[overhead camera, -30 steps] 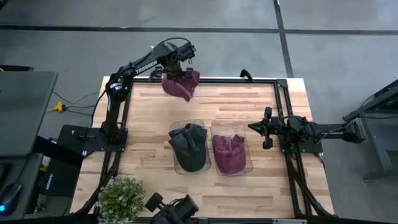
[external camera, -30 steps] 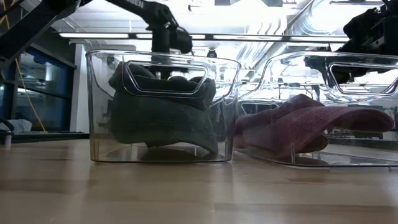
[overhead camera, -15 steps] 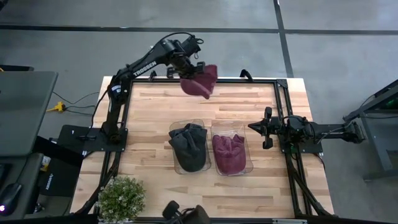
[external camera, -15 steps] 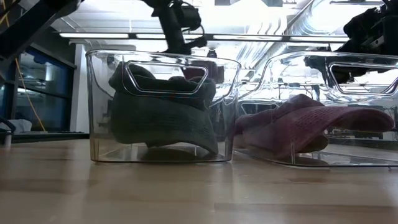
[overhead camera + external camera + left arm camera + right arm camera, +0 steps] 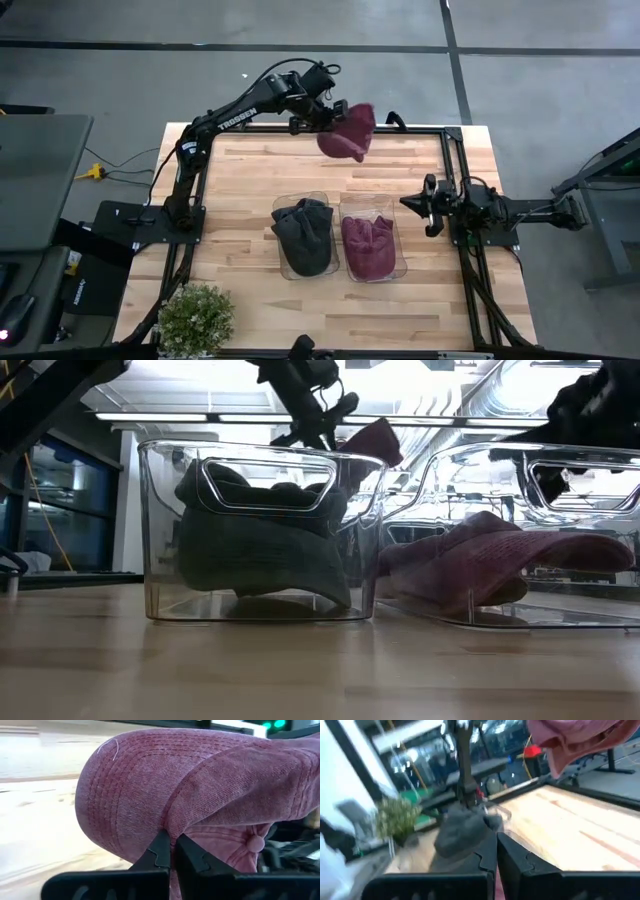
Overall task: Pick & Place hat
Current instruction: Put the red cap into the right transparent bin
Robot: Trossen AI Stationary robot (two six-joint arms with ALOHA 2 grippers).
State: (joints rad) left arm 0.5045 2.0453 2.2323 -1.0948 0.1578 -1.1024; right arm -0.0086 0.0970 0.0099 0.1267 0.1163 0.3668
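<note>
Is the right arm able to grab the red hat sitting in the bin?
Probably yes. The right gripper sits beside the bin, which is open on top, and nothing covers the red hat inside. The other red hat hangs from the left gripper, far off.

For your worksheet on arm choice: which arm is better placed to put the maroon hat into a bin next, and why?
Left. Its pincer is shut on the maroon hat, held above the table's far edge. The right pincer waits empty beside the clear bins.
</note>
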